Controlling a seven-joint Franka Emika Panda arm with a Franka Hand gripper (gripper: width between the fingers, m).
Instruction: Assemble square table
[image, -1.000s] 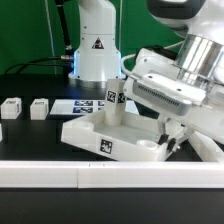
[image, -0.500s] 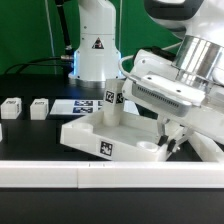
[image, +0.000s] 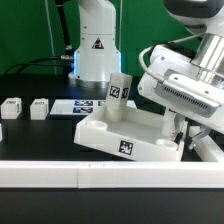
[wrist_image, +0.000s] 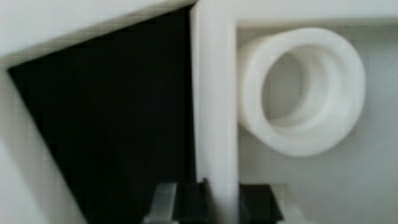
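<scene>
leg (image: 120, 95) on square table (image: 105, 135) | loose legs (image: 39, 108) exterior view's left of it | marker board (image: 88, 107) behind

Upright leg (image: 120, 96) is standing on the square table (image: 105, 135), obstructing its far side; tabletop (image: 35, 135) beside is lying open.

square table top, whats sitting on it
One tagged leg stands tilted on the square table, foot visible inside the rim. The gripper covers part of the exterior view's right side.

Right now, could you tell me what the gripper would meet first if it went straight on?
Probably the raised rim of the square table, pinched in the gripper, beside a round corner socket.
</scene>
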